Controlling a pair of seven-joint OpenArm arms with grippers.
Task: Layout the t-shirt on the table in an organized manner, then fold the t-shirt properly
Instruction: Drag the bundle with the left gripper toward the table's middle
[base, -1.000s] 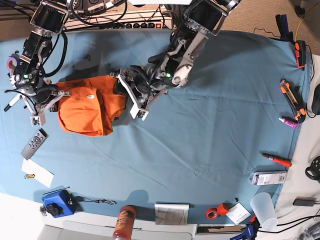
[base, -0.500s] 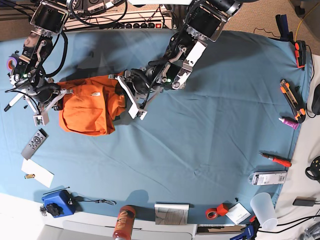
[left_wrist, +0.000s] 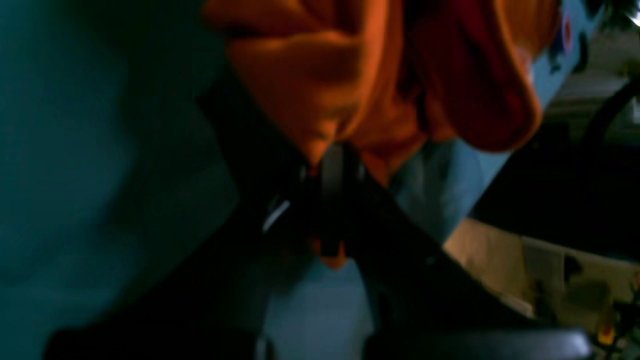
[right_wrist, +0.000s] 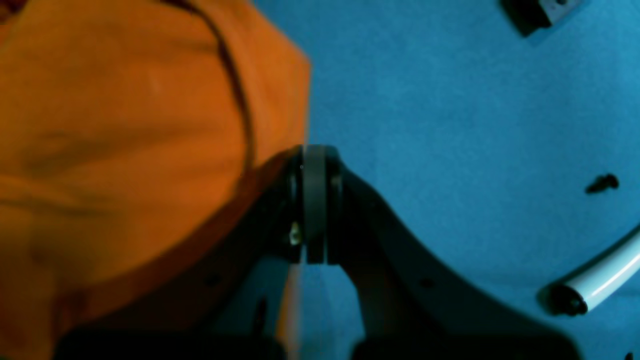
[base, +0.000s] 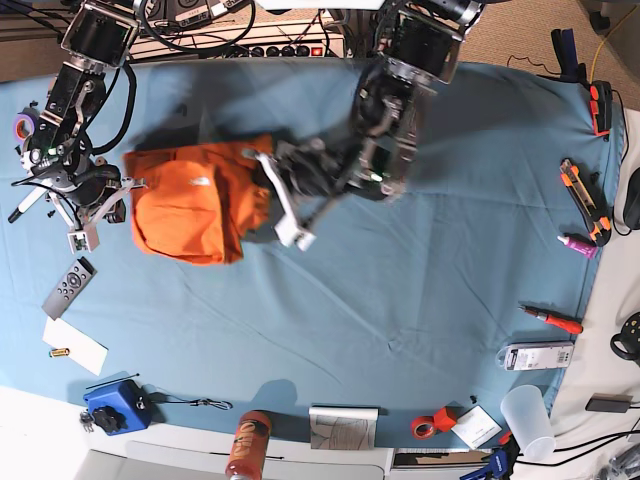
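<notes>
Both arms are black and grey metal, boxy at the top of the frame, with black cables looping along them. Small green lights glow near the wrists. The fingers are dark and narrow.

left pincer jaws pinched together, arm held up, right pincer jaws pressed closed, arm bent

The big soft orange t-shirt hangs bunched from the left pincer above the wide blue cloth worktop, toward its left side in the base view. The right pincer is at the shirt's left edge, and the left pincer is at its right edge. A grey remote control lies below the right pincer.
</notes>
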